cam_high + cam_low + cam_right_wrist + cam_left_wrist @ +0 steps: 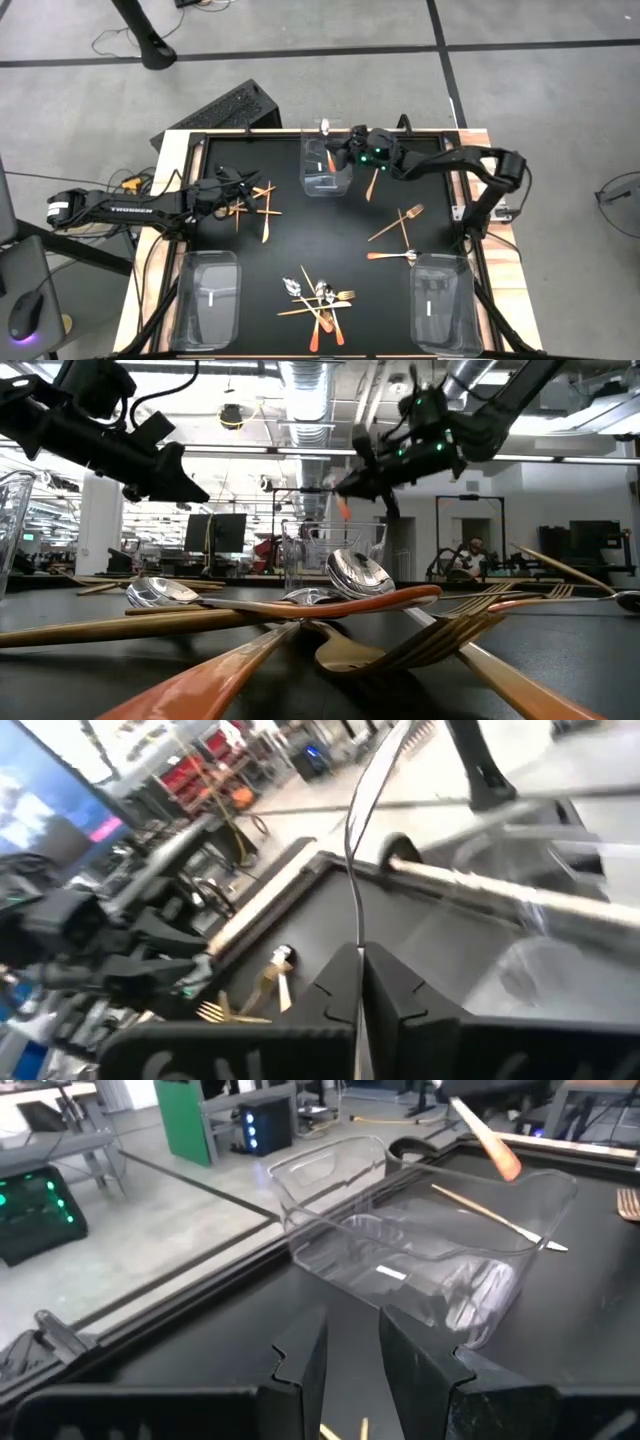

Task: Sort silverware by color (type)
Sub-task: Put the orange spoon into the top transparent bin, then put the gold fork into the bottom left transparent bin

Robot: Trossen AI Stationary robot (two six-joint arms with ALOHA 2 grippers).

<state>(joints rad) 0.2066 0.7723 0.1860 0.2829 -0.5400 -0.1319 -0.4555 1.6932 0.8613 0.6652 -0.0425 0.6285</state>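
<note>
My right gripper reaches in from the right over the clear bin at the table's far middle, shut on a spoon with a silver bowl and an orange handle. That bin is empty. At the table's left my left gripper stands open just off the table, beside a few crossed gold utensils, with nothing between its fingers. More silverware lies in a heap near the front edge. A fork and other silverware lie at the right. My right gripper pinches the spoon between its two fingers, somewhere along its middle. The fingers come nearly level from the table's right side and lie across the spoon. The spoon hangs clear above the far bin, tilted, its orange handle end lowest.
Two more clear bins stand at the near left and near right. One orange-handled utensil lies just right of the far bin. A computer case sits beyond the table's far left corner. A wooden border rims the black top.
</note>
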